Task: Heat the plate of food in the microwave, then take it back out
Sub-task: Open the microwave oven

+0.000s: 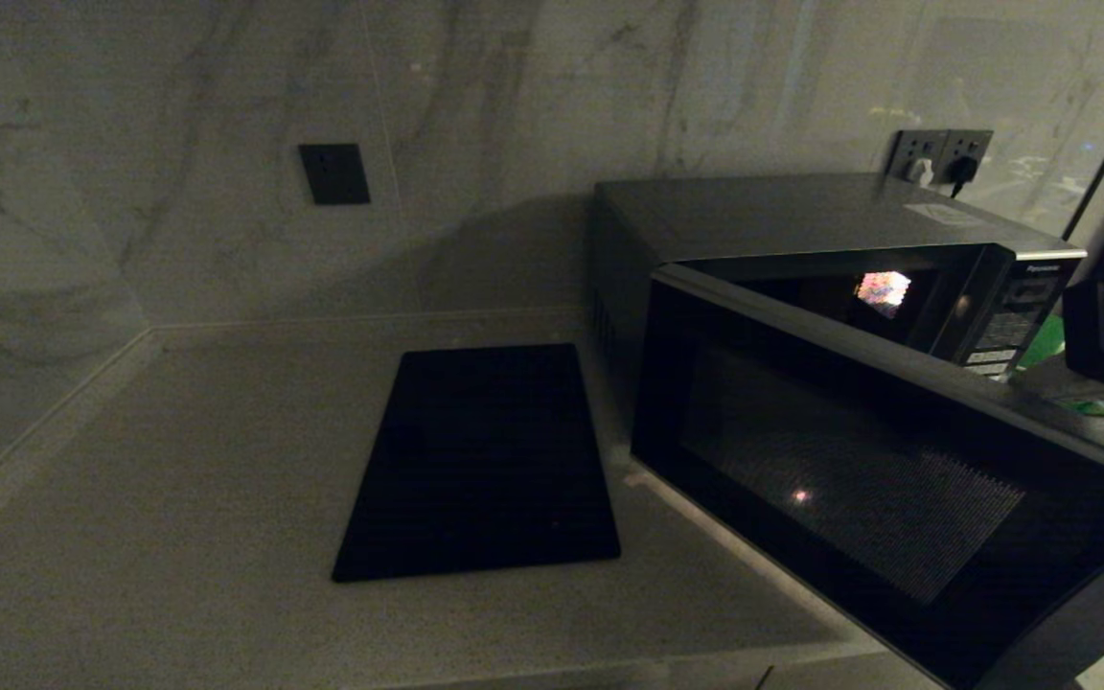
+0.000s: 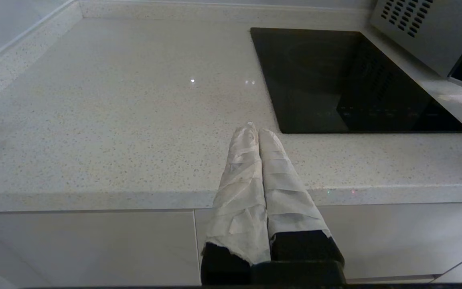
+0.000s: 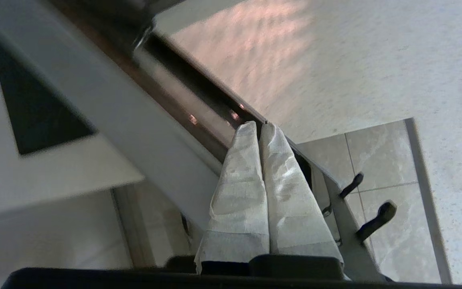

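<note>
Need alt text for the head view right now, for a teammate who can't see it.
A black microwave stands on the right of a pale stone counter with its dark glass door swung partly open. A flat black cooktop lies beside it. No plate or end effector appears.

Both grippers look alike. The left gripper (image 2: 254, 129) has two long tapering fingers (image 2: 241, 176) wrapped in creased white tape. The right gripper (image 3: 260, 126) matches, on a black base.

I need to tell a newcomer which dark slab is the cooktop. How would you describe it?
On the pale speckled counter, look just to the left of the big black microwave, whose door hangs open. The cooktop is the thin black rectangle lying flush on the counter; unlike the boxy microwave, it is flat.
</note>
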Robot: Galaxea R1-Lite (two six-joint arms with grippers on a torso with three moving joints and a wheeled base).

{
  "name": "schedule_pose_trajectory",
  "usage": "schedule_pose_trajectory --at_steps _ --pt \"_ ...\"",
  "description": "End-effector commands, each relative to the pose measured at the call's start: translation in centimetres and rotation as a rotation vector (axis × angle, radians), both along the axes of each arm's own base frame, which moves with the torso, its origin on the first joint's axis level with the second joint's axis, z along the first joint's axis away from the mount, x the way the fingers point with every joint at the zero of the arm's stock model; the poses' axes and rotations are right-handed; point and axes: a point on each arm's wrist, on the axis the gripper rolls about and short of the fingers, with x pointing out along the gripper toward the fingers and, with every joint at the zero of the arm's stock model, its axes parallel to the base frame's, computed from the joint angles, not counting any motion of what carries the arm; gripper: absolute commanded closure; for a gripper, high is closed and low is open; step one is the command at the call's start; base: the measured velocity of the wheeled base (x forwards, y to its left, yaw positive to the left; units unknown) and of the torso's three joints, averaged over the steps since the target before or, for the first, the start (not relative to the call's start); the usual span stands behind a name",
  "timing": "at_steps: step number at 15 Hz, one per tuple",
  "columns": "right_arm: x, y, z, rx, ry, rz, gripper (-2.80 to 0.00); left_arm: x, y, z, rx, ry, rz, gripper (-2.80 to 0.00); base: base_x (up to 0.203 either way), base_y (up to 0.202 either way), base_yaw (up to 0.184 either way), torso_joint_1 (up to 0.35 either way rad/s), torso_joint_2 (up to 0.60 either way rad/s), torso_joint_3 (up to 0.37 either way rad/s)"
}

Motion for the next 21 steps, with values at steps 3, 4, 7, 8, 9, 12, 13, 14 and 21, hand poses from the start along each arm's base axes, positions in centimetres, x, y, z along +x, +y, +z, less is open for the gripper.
schedule_pose_trajectory --at_steps 3,4,7,8,9,12,13,14,21 --pt "-2.1 1.4 0.5 0.004 -0.005 0.089 0.0 0.0 0.0 0.0 -0.001 0.001 0.0 0.0 0.0 0.0 0.0 0.0 0.0 0.0" --pt "-2.4 1.6 0.6 0.005 -0.01 0.106 0.0 0.0 0.0 0.0 -0.001 -0.001 0.0 0.0 0.0 0.0 0.0 0.0 0.0 0.0" --pt "-2.9 2.5 0.7 0.007 -0.01 0.16 0.0 0.0 0.0 0.0 -0.001 0.001 0.0 0.0 0.0 0.0 0.0 0.0 0.0 0.0" --pt "-3.1 2.8 0.8 0.009 -0.013 0.18 0.0 0.0 0.0 0.0 -0.001 0.001 0.0 0.0 0.0 0.0 0.0 0.0 0.0 0.0" --pt "-3.3 3.0 0.9 0.012 -0.019 0.194 0.0 0.0 0.0 0.0 -0.001 0.001 0.001 0.0 0.0 0.0 0.0 0.0 0.0 0.0" --pt "-3.6 2.9 1.4 0.019 -0.041 0.192 0.0 0.0 0.0 0.0 -0.001 0.001 0.0 0.0 0.0 0.0 0.0 0.0 0.0 0.0" --pt "-3.8 2.8 1.7 0.031 -0.055 0.184 0.0 0.0 0.0 0.0 -0.001 0.001 0.0 0.0 0.0 0.0 0.0 0.0 0.0 0.0" --pt "-3.8 2.8 2.0 0.035 -0.069 0.178 0.0 0.0 0.0 0.0 -0.001 0.001 0.0 0.0 0.0 0.0 0.0 0.0 0.0 0.0" --pt "-2.1 -0.6 3.3 -0.194 -0.177 -0.272 0.0 0.0 0.0 0.0 -0.001 0.001 0.0 0.0 0.0 0.0 0.0 0.0 0.0 0.0"
